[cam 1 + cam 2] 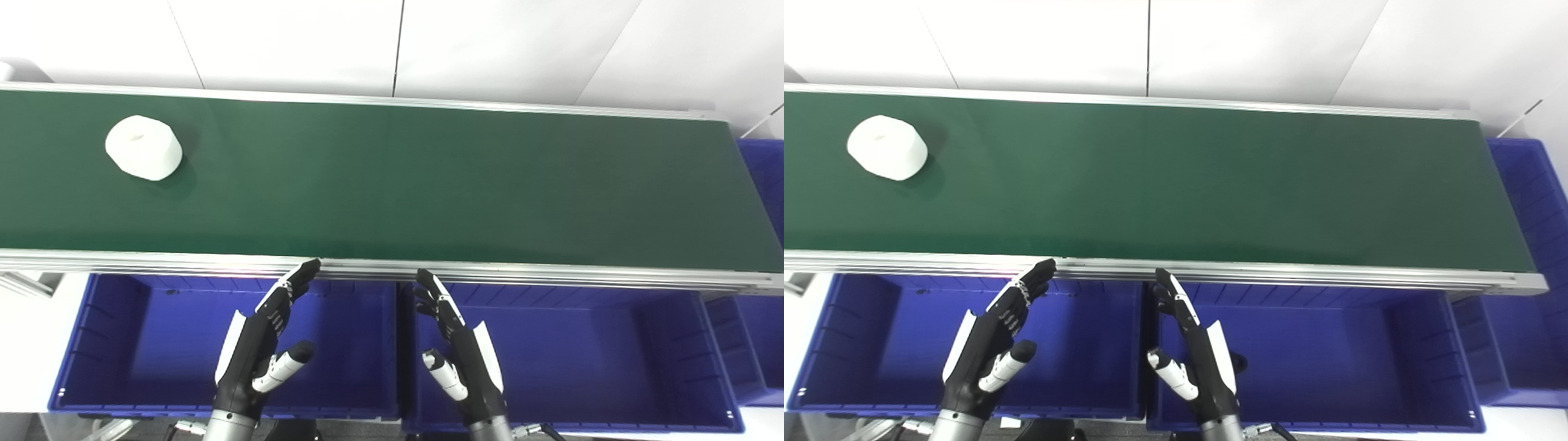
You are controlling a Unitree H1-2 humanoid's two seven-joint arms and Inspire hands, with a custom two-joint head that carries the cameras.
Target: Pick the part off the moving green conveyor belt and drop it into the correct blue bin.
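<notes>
A white cylindrical part with a dimple in its top lies on the green conveyor belt at the far left. It also shows in the right eye view. My left hand is open and empty, held over the left blue bin below the belt's near rail. My right hand is open and empty over the right blue bin. Both hands point toward the belt and are far from the part.
An aluminium rail runs along the belt's near edge above the bins. Another blue bin stands at the belt's right end. A white wall lies behind the belt.
</notes>
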